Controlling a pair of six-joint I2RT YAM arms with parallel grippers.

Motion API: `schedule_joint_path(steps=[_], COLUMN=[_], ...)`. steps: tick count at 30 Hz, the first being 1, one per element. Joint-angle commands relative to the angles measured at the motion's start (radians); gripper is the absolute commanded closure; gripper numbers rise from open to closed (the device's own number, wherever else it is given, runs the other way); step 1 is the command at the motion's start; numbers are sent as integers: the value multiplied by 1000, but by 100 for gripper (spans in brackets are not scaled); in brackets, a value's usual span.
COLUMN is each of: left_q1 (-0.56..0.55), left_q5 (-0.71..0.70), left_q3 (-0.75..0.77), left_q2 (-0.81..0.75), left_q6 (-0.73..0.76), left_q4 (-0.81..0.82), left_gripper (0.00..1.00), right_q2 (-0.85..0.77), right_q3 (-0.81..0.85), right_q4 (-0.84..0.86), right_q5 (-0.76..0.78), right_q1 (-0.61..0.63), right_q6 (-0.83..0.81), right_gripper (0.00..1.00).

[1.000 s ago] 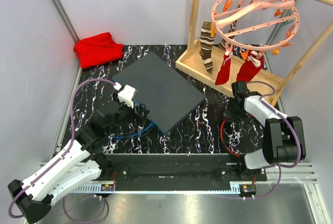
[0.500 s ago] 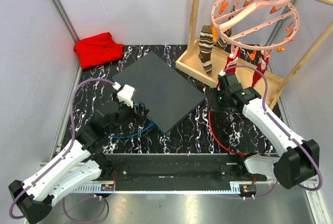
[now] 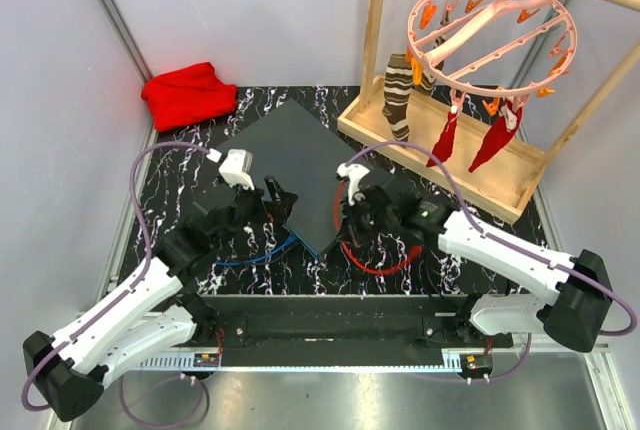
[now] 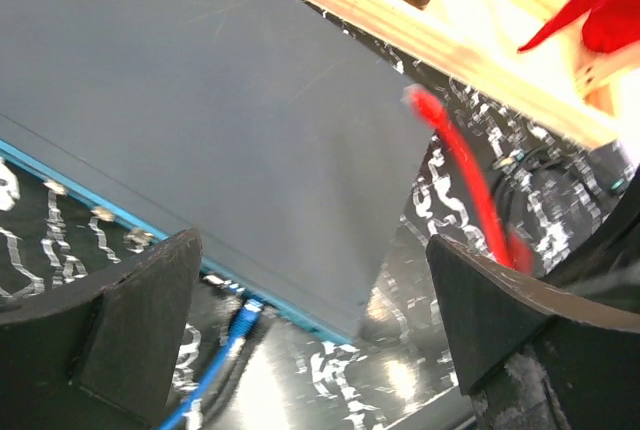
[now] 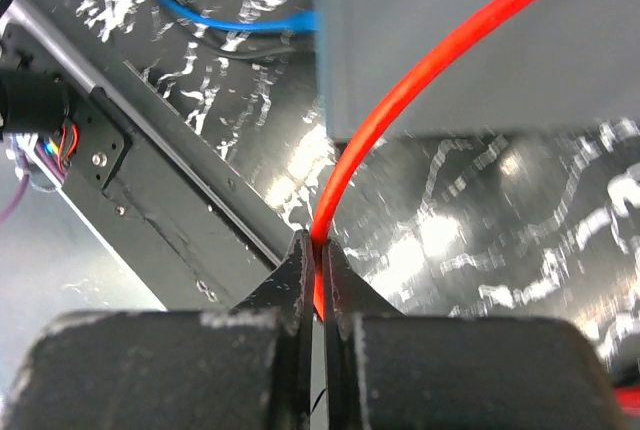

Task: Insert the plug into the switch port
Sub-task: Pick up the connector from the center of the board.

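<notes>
The switch (image 3: 300, 165) is a flat dark grey box lying diagonally on the marbled black table, its teal front edge (image 4: 100, 202) facing the left arm. My right gripper (image 3: 348, 220) hangs by the switch's near corner, shut on a red cable (image 5: 400, 100) that arcs up over that corner (image 5: 470, 40). The cable loops on the table (image 3: 385, 265). Its tip is a blur at the switch's right edge (image 4: 418, 102), and I cannot make out the plug. My left gripper (image 4: 312, 250) stands wide open above the near corner of the switch (image 4: 220, 100), holding nothing.
A blue cable (image 4: 225, 350) is plugged into the teal edge and trails across the table (image 3: 255, 255). A wooden tray (image 3: 440, 150) with a frame, socks and a pink peg hanger (image 3: 490, 30) stands back right. A red cloth (image 3: 188, 95) lies back left.
My right arm has swung left from beside the wooden tray to the switch's near corner, dragging the red cable along. The left gripper has edged back and slightly right, still open.
</notes>
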Motion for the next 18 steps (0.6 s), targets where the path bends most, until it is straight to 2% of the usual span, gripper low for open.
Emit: schedule_joint_path(steps=[1, 7, 14, 17, 18], left_q1=[9, 12, 12, 11, 12], left_q5=[-23, 66, 188, 240, 250], left_q3=[88, 89, 97, 80, 76], left_q2=[75, 177, 312, 345, 353], left_q6=[-147, -227, -286, -298, -302], left_q4=[62, 118, 152, 178, 183], left_gripper=[1, 4, 13, 23, 31], right_q2=[21, 62, 94, 106, 108], right_q3=[-17, -27, -38, -35, -37], right_q4=[207, 279, 285, 280, 279], right_q5=[29, 20, 28, 31, 31], right_q1=[63, 97, 116, 124, 123], right_q6=[-110, -176, -237, -257, -265], right_gripper=[100, 100, 100, 100, 100])
